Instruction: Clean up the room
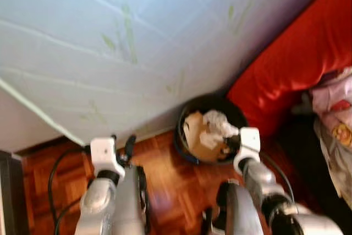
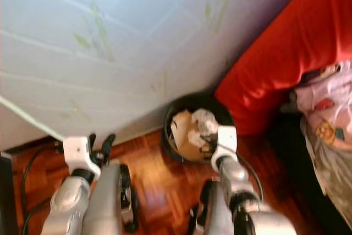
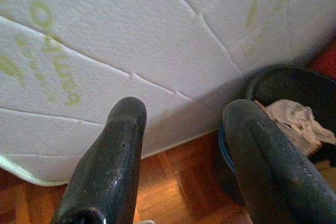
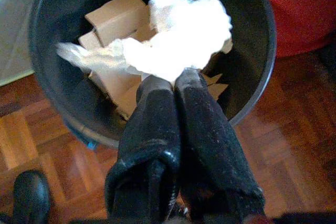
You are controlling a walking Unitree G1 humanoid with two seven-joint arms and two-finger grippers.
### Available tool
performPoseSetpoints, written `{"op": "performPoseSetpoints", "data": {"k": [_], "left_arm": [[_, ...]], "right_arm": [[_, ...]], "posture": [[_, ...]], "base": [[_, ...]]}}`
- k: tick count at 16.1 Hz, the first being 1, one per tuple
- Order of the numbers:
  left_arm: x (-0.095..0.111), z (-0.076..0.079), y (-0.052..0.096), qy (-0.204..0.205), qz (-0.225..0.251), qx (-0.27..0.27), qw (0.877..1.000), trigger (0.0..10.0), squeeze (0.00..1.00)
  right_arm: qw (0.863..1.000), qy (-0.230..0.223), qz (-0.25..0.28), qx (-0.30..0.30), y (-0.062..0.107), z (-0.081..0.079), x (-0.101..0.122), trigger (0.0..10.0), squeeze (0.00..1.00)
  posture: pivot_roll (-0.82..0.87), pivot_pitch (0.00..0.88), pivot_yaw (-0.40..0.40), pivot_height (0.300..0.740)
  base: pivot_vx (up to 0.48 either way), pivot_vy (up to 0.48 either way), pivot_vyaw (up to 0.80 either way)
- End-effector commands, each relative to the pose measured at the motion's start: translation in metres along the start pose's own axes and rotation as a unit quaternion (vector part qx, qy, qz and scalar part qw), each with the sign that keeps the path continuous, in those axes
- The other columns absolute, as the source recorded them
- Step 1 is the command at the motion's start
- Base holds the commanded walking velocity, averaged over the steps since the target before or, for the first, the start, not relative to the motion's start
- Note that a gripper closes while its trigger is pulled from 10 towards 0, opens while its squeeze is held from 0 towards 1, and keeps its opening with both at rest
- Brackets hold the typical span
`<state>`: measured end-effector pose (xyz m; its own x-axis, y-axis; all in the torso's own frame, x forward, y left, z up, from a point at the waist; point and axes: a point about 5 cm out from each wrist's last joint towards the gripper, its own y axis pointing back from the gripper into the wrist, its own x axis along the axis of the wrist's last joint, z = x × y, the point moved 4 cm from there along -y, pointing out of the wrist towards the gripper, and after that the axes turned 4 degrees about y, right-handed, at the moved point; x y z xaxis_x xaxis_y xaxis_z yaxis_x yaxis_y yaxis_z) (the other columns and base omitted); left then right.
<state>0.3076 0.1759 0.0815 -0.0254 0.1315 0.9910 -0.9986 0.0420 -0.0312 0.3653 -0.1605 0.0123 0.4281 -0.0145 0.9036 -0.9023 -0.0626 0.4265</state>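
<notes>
A black waste bin (image 1: 182, 136) stands on the parquet floor against a pale mattress. Inside it lie brown cardboard pieces (image 4: 113, 22) and crumpled white paper (image 4: 184, 40). My right gripper (image 4: 176, 80) hangs over the bin's near rim, shut, with the white paper pinched at its fingertips; in the head view the same gripper (image 1: 233, 143) sits at the bin's right edge. Off to the left of the bin, my left gripper (image 3: 181, 114) is open with nothing between its fingers and points at the mattress base; it also appears as the left gripper (image 1: 125, 146) low in the head view.
A white foam mattress (image 1: 137, 42) with green lettering leans across the back. A red cushion (image 1: 297, 64) rises right of the bin, with pink printed fabric (image 1: 335, 114) beside it. A black cable (image 1: 55, 174) trails over the floor at left.
</notes>
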Motion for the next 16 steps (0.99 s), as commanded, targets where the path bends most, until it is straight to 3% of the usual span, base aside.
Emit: {"op": "performPoseSetpoints", "data": {"k": [1, 9, 10, 11, 16], "left_arm": [[-0.006, 0.002, 0.009, 0.005, -0.017, 0.002, 1.0, 10.0, 0.0], [0.007, 0.004, 0.033, 0.003, -0.029, 0.006, 1.0, 10.0, 0.0], [0.007, 0.004, 0.033, 0.003, -0.029, 0.006, 1.0, 10.0, 0.0], [0.007, 0.004, 0.033, 0.003, -0.029, 0.006, 1.0, 10.0, 0.0], [0.011, 0.004, 0.035, -0.002, -0.036, 0.004, 0.999, 10.0, 0.0]], "right_arm": [[1.0, -0.004, -0.015, -0.012, 0.001, 0.005, -0.004, 10.0, 0.0], [0.999, 0.01, -0.028, -0.026, -0.002, 0.009, 0.002, 10.0, 0.0], [0.999, 0.009, -0.029, -0.026, -0.002, 0.01, 0.001, 10.0, 0.75], [0.999, 0.007, -0.029, -0.026, -0.002, 0.01, 0.001, 10.0, 1.0], [0.998, 0.009, -0.038, -0.049, 0.0, 0.021, -0.002, 10.0, 1.0]], "posture": [[0.25, 0.421, -0.108, 0.597], [0.28, 0.491, -0.111, 0.597], [0.28, 0.491, -0.111, 0.597], [0.28, 0.491, -0.111, 0.597], [0.3, 0.492, -0.102, 0.597]], "base": [[0.0, 0.0, 0.0], [0.0, 0.0, 0.0], [0.0, 0.0, 0.0], [0.0, 0.0, 0.0], [0.0, 0.0, 0.0]]}}
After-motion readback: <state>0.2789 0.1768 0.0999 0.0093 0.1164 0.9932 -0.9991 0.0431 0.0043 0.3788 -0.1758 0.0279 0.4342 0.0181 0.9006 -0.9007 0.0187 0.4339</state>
